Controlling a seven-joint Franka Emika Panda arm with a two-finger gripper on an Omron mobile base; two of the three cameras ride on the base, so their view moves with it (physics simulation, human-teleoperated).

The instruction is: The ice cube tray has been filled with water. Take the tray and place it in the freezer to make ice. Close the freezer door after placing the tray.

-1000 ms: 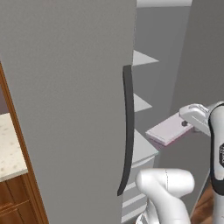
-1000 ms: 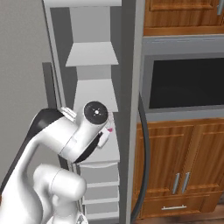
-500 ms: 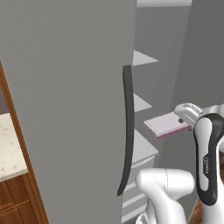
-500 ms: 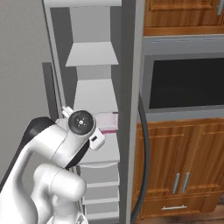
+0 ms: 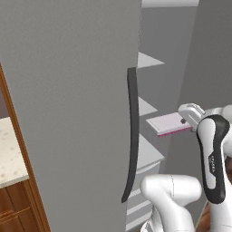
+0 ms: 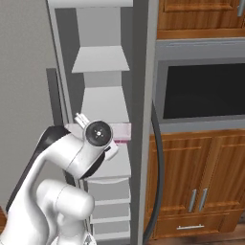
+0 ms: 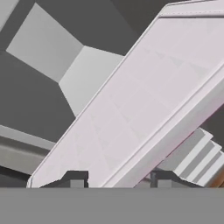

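The ice cube tray [image 5: 166, 123], a thin pale slab with a magenta lower edge, hangs level in the mouth of the freezer [image 5: 148, 152], above a white shelf. My gripper [image 5: 185, 121] is shut on its near end. In the hand view the tray [image 7: 144, 100] runs away from the gripper [image 7: 118, 180] diagonally over the white shelves. From the right base view the tray [image 6: 121, 131] pokes out to the right of my hand. The freezer door [image 5: 68, 113] stands wide open on the left, its dark curved handle [image 5: 132, 136] facing me.
White freezer shelves [image 6: 102, 60] stack above and drawers [image 6: 110, 198] sit below the tray. A black oven window [image 6: 206, 91] and wooden cabinets [image 6: 196, 191] stand to the right. Another dark curved handle [image 6: 158, 167] is beside the freezer opening. A speckled counter [image 5: 9, 154] lies behind the open door.
The arm has lifted the tray a little and carried it further into the freezer opening. The grip has stayed on the tray and the door has not moved.
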